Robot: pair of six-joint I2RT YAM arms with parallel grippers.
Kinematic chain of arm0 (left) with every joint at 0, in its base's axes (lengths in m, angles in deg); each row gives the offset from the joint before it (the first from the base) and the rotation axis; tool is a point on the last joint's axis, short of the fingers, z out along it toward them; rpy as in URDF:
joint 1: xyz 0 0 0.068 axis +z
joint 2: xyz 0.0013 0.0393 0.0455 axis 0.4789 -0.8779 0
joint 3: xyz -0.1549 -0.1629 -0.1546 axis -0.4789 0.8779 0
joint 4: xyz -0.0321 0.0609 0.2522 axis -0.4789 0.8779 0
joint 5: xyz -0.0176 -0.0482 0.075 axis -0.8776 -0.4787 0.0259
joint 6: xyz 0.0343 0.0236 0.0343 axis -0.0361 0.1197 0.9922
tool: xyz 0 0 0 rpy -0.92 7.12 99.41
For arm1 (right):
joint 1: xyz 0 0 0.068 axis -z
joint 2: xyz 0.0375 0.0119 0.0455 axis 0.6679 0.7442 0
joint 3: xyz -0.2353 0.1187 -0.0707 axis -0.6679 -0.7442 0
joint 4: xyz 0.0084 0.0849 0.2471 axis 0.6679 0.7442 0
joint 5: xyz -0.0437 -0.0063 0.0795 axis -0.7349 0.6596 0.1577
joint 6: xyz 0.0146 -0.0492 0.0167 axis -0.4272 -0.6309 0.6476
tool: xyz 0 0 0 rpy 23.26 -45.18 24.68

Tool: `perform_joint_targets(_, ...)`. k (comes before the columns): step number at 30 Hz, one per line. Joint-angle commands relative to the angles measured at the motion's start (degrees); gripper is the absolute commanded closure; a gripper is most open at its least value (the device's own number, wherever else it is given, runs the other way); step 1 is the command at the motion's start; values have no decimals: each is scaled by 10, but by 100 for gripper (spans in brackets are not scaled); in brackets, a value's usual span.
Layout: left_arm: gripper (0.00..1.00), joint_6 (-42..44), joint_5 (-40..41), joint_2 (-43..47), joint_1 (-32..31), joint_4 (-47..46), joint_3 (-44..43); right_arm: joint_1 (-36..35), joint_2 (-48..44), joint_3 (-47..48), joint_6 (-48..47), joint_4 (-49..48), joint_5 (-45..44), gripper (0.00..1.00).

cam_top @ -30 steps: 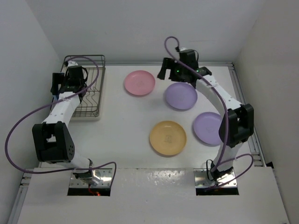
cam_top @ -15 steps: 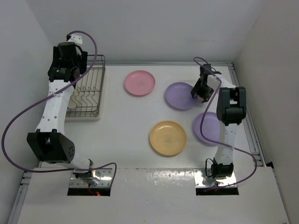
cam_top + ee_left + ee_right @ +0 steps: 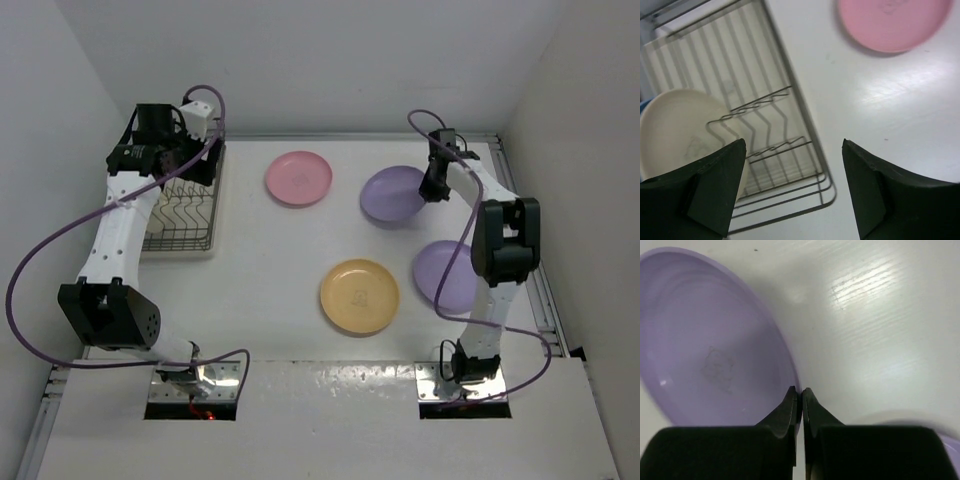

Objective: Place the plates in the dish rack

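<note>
White surface (image 3: pixel 280 250) carrying everything. Dish rack (image 3: pixel 196 232) at far left: dark wire, upright tines, cream tray base.

Left gripper (image 3: pixel 793 145) above rack's right-hand edge, jaws spread wide, nothing between them. Cream plate (image 3: pixel 680 125) standing in the tines, left of that gripper in wrist view, not touching it.

Far lavender plate (image 3: pixel 392 193) right of centre, rim pinched in right gripper (image 3: pixel 801 392), jaws clamped tight on its right edge. Looks tipped up off the surface on the gripped side, hard to be sure from above. Near lavender plate (image 3: pixel 445 275) flat beside right arm's elbow, well apart from that gripper. Pink plate (image 3: pixel 298 177) flat at far centre, between rack and held plate. Orange plate (image 3: pixel 359 296) flat, closest to the arm bases, well apart from both grippers.

Plates all round, shallow, matte, equal size.

Count: one rack. Six plates visible: two lavender, one pink, one orange, one cream, one blue. Four out on the surface side, two racked. Two grippers.
</note>
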State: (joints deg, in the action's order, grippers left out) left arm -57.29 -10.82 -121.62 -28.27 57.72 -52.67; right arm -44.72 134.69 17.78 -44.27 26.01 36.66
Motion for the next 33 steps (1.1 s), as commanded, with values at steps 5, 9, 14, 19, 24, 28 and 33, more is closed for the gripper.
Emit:
perform_joint_targets(5, 21, 11, -251, -11, -31, 22, -8, -149, -200, -84, -180, -159, -22, 100)
perform_joint_targets(9, 21, 11, -256, -42, -65, 22, -20, -235, -199, -72, -165, -183, 59, 100)
perform_joint_targets(14, 22, 18, -228, -69, -82, 22, -20, -289, -178, -63, -141, -241, 181, 100)
perform_joint_targets(19, 37, 18, -219, -75, -77, 22, 12, -314, -182, -68, -126, -284, 249, 100)
perform_joint_targets(24, 84, 25, -207, -75, -77, 28, 25, -317, -181, -70, -127, -291, 265, 100)
perform_joint_targets(28, 100, 19, -166, -70, -60, 34, 6, -317, -175, -66, -123, -286, 265, 82)
perform_joint_targets(33, 100, -6, 24, -45, -18, 22, -66, -313, -169, -37, -123, -232, 233, 1)
